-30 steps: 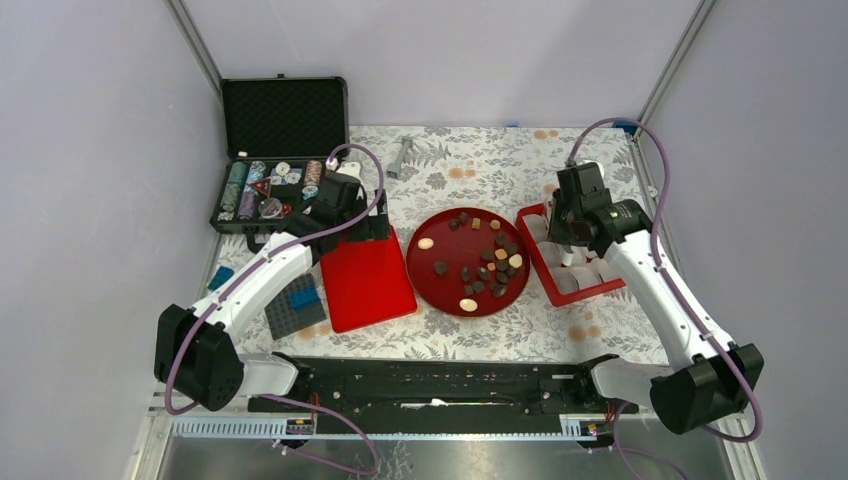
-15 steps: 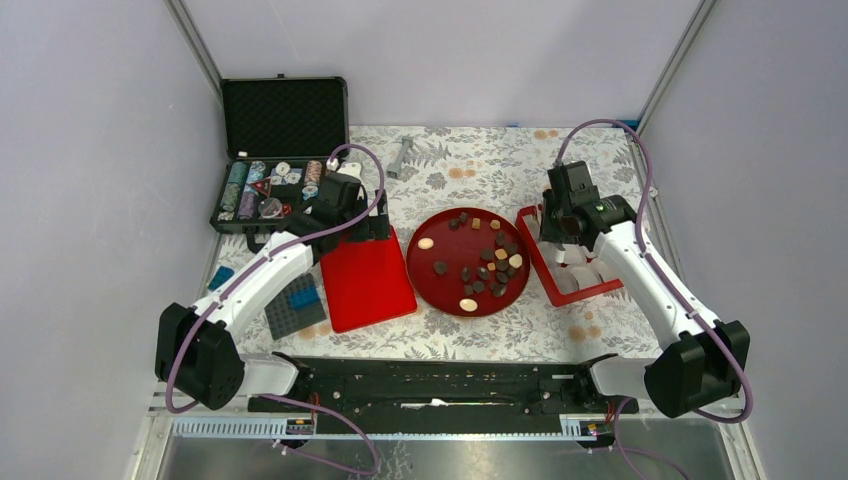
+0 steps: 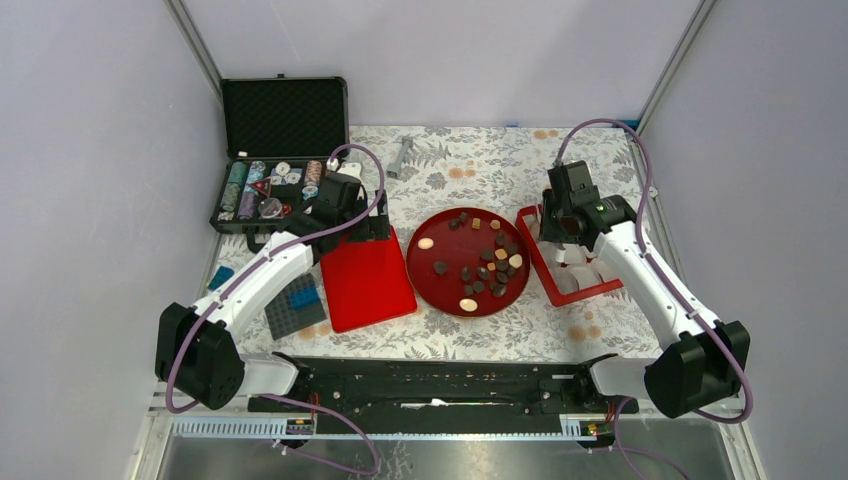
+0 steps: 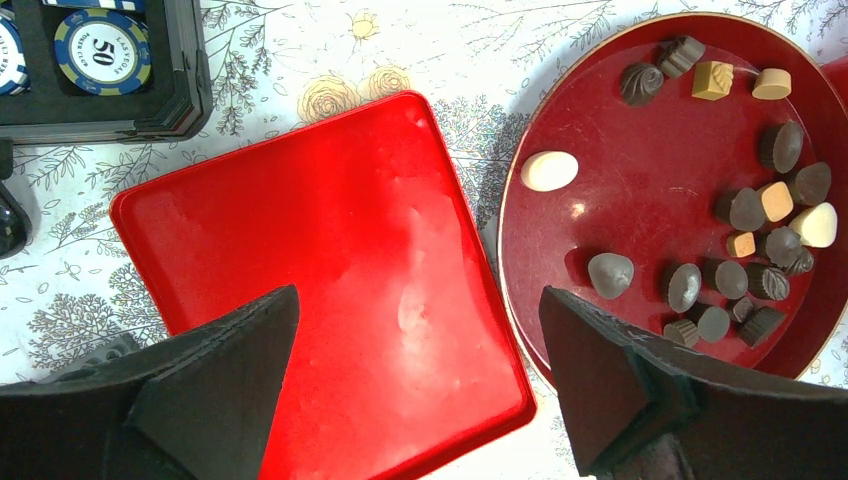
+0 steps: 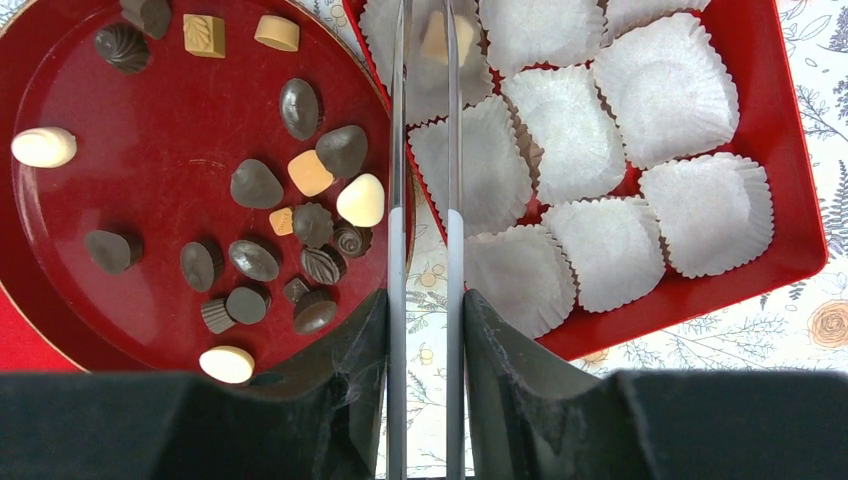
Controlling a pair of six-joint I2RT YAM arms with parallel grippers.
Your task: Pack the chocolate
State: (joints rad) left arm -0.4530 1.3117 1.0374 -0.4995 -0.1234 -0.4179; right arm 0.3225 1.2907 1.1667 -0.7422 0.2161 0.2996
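Many small chocolates [image 3: 490, 265], mostly dark brown with some tan and cream, lie on a round dark red plate [image 3: 415, 262]; they also show in the right wrist view [image 5: 255, 185] and the left wrist view [image 4: 610, 273]. A red box [image 5: 760, 110] to the plate's right holds white paper cups [image 5: 570, 135]. My right gripper [image 5: 425, 300] is shut on metal tweezers [image 5: 452, 150], whose tips hold a tan chocolate [image 5: 433, 40] over the box's far left cup. My left gripper [image 4: 418, 300] is open and empty above a flat red lid [image 4: 330, 250].
An open black case of poker chips [image 3: 275, 185] stands at the back left. A studded blue and dark grey brick plate [image 3: 296, 303] and a small blue brick [image 3: 221, 277] lie at the left. A grey object [image 3: 402, 155] lies at the back.
My right gripper has barely moved, over the box's left end. The left arm has not moved.
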